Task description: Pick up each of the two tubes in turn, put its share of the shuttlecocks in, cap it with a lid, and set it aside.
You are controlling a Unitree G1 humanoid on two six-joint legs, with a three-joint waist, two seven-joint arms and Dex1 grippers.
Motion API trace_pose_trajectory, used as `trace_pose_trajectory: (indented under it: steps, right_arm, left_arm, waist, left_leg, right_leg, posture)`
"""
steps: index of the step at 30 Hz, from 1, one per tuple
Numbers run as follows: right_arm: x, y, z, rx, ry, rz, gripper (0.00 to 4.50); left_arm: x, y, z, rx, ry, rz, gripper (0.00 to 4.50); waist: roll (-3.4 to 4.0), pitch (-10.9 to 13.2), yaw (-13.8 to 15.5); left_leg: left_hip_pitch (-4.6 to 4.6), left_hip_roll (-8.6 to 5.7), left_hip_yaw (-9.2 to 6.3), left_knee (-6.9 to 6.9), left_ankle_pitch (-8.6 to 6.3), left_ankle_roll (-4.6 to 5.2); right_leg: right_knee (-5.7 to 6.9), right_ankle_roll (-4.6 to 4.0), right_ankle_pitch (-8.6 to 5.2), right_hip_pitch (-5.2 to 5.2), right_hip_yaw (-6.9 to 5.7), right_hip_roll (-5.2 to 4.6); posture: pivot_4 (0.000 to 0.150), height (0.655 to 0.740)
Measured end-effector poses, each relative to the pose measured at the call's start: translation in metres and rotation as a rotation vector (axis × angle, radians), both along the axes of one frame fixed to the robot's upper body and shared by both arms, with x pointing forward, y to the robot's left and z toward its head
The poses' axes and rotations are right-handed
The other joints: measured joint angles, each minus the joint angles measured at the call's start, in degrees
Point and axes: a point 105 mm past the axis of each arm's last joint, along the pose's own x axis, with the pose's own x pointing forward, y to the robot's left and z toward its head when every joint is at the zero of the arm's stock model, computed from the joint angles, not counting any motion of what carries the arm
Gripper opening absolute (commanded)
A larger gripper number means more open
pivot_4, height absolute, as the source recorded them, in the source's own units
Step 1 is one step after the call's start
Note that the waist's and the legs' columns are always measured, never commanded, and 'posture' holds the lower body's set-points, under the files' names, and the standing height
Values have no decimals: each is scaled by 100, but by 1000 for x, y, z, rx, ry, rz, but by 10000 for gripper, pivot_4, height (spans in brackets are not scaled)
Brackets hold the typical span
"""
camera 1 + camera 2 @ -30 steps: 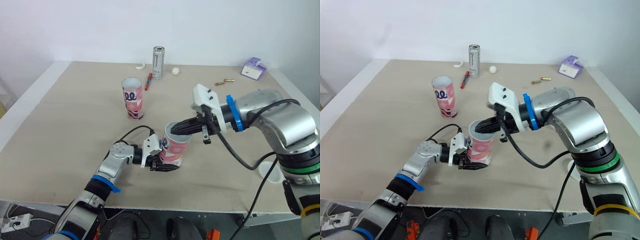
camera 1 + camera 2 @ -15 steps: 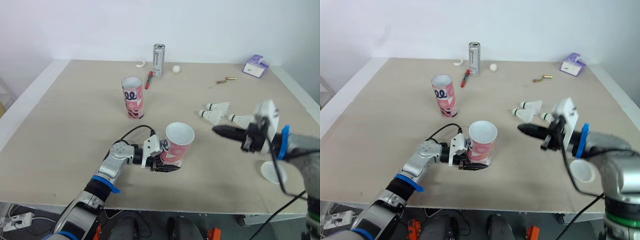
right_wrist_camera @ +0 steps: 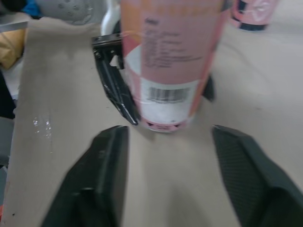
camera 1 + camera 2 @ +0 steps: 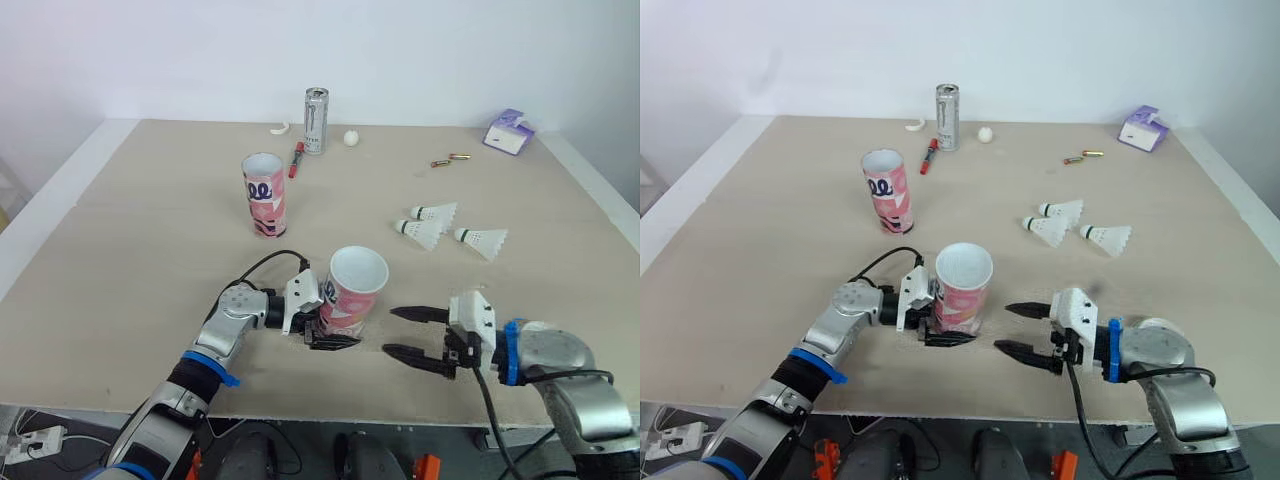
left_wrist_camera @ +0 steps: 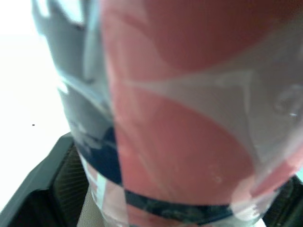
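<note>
1. Tube (image 4: 355, 290) nearest the front edge of the table (image 4: 150, 250) stands mouth up with a slight tilt. The left tool (image 4: 333, 332) is opening around its base, letting go of the tube. We cannot tell whether the base rests on the table or is held just clear of it.
2. We record another change. A second ago the right tool (image 4: 390, 331) was at the mouth of this tube with its fingers reaching inside. It has since withdrawn, swung out to the right, and come back low over the table, just beside the tube on its right side and not touching it. Its fingers are spread wide and hold nothing.
3. Three shuttlecocks (image 4: 432, 212) lie loose on the table, well apart from the near tube, in the same places as half a second ago. The second tube (image 4: 264, 195) stands upright and untouched further back, with a can (image 4: 316, 122) and a marker (image 4: 297, 160) beyond it.
4. We judge that one delivery into the near tube has just finished, since the right tool left the mouth empty. We cannot see what is inside the tube.
5. We judge the task to be at an early stage, with three shuttlecocks still out, neither tube capped and the second tube not yet handled.
6. The next reach looks clear to us: the right tool goes for this tube itself, to take hold of it.
</note>
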Motion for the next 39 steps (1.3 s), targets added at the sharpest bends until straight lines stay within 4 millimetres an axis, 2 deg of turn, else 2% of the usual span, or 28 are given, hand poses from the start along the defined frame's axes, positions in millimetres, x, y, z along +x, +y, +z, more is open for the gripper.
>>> trace_pose_trajectory:
  steps: [5,8,14,27,39]
  right_arm:
    - [6,10,-7,5,-20,38,44726]
    - [12,15,-4,27,-34,33,44726]
    - [22,25,-2,56,-35,44,44726]
    - [28,52,-7,93,-34,81,44726]
    - [37,72,-11,125,-38,89,44726]
  left_arm:
    - [0,2,1,0,0,-6,45000]
    - [-1,6,2,7,-6,-16,45000]
    - [0,32,10,24,-39,-22,45000]
    - [-8,52,24,15,-69,-25,45000]
    - [-13,74,25,32,-44,24,45000]
  waist:
    - [-4,4,-5]
    - [-2,12,-3]
    - [-11,22,-2]
    - [-13,24,-4]
    - [-12,25,-10]
  left_leg:
    - [-1,5,2,-1,0,-1]
    - [-2,7,2,-2,0,-1]
    - [-5,5,4,-20,-2,-3]
    - [-3,5,5,-24,-2,-5]
    - [0,6,7,-24,2,-11]
  right_leg:
    - [0,-3,1,-4,5,6]
    - [0,-7,1,-7,5,10]
    - [0,-16,-6,-13,11,11]
    - [1,-16,-7,-12,13,14]
    - [4,-15,-6,-12,17,16]
  posture:
    - [1500,7400]
    - [1500,7400]
    - [1500,7400]
    - [1500,7400]
    - [1500,7400]
